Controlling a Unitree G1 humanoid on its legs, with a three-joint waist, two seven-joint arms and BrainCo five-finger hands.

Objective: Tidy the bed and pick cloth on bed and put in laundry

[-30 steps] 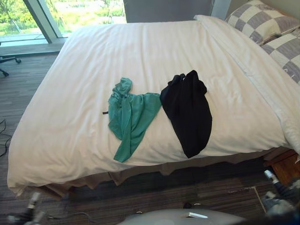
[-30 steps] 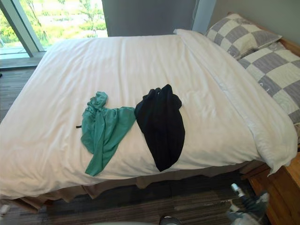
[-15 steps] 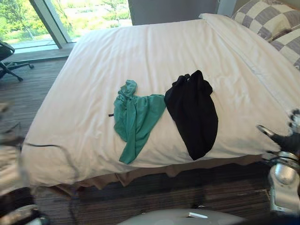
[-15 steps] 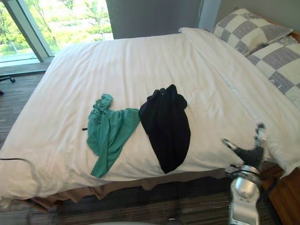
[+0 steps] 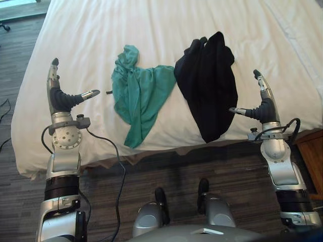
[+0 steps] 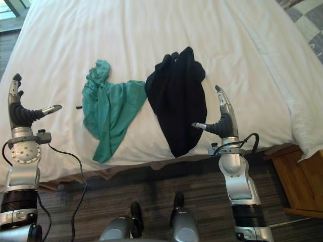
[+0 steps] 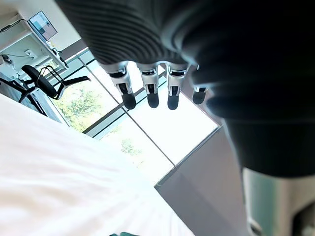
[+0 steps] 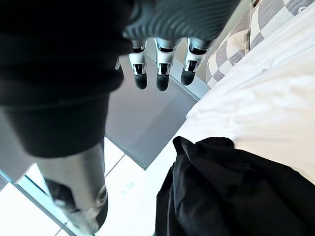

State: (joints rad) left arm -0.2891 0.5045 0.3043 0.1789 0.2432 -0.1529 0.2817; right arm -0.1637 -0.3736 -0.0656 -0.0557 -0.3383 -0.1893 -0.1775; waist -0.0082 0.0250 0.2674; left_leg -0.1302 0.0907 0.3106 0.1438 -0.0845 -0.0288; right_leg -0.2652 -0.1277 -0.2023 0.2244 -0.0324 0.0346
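Noted two cloths lying side by side on the white bed (image 5: 81, 40), near its front edge, just touching at mid-length.

Green cloth (image 5: 139, 96): to the left. Long axis front to back, slightly slanted. Bunched, knotted end toward the far side; narrow tail toward the front edge, stopping just short of it. Widest part spread rightward to meet the black one.

Black cloth (image 5: 209, 83): to the right. Long axis also front to back. Crumpled, wider end toward the far side; tapered end toward the front edge.

Left hand (image 5: 60, 96): raised over the bed's front-left part, well apart from the green cloth. Fingers (image 7: 147, 93) straight and pointing up, thumb out toward the cloths. Holding nothing.

Right hand (image 5: 262, 106): raised at the front edge, just beside the black cloth's right side, not touching. Fingers (image 8: 160, 73) straight, thumb aimed at the cloth. Holding nothing.

Checked pillow (image 6: 310, 15) at the far right corner.
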